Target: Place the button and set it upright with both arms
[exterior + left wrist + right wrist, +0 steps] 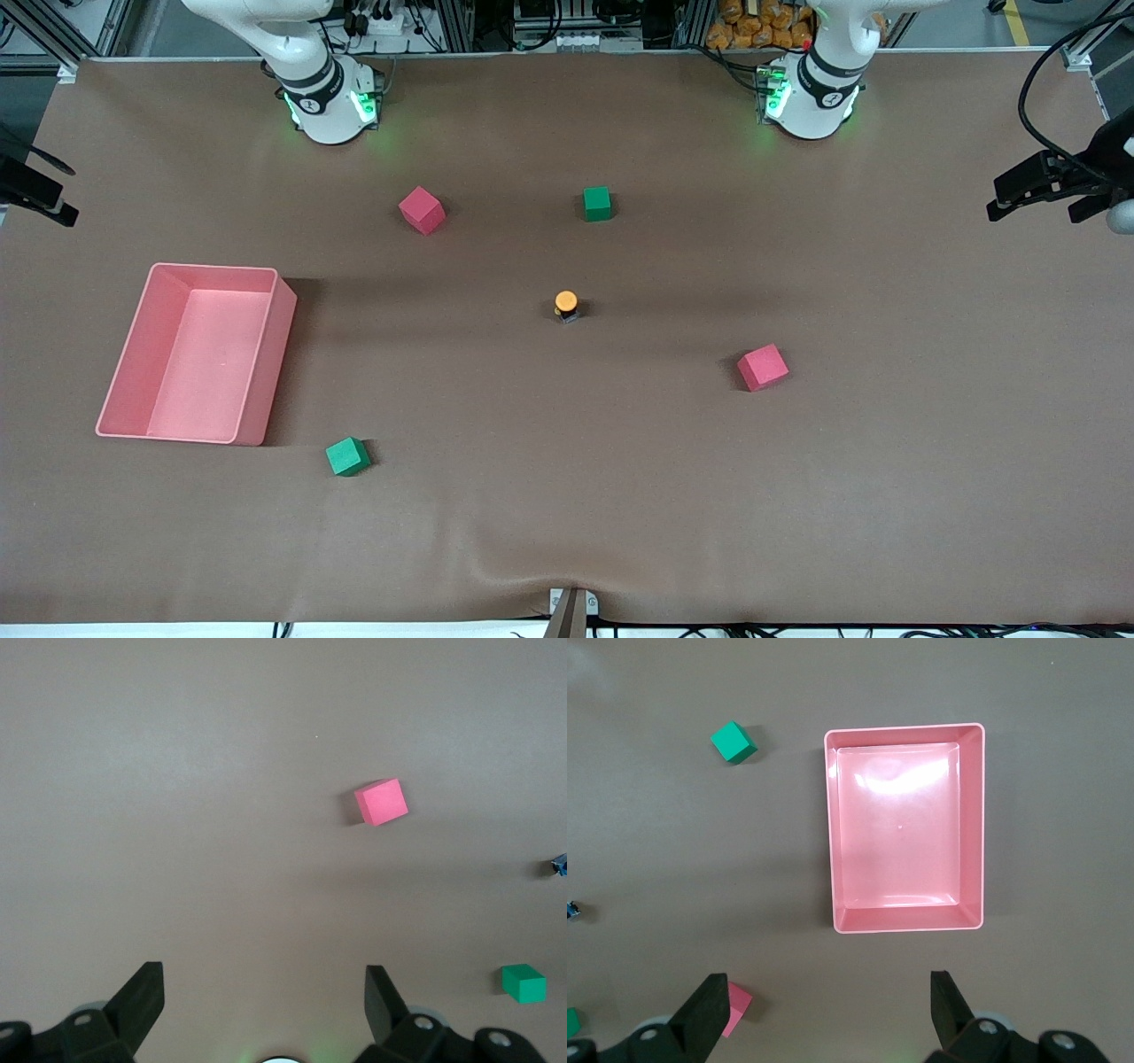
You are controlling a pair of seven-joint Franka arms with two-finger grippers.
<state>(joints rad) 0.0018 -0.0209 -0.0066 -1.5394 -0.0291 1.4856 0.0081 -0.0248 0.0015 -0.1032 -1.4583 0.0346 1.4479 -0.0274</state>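
A brown table (886,496) holds a small button (566,306) near its middle, well away from every edge. The button stands upright, its orange cap on top of a dark base, so it already sits as the task wants. Whether the arms set it so cannot be told from this moment.

Four cubes lie around it. A red cube (421,210) and a green cube (597,203) sit toward the edge where the robot bases stand. Another red cube (762,367) lies toward the left arm's end. A second green cube (347,456) lies toward the edge nearest the front camera. Just beside it, at the right arm's end of the table, is a shallow pink bin (257,390) with nothing in it.

Both arms are raised high, and both grippers show at the side edges of the front view. The left gripper (266,1005) hangs over bare table near one red cube, its fingers spread wide and holding nothing. The right gripper (828,1010) hangs over the pink bin, likewise spread wide and holding nothing.

This scene fits either arms poised ahead of a pickup or arms withdrawn with the button placed. With the button standing and both claws released, no further move is clearly called for.
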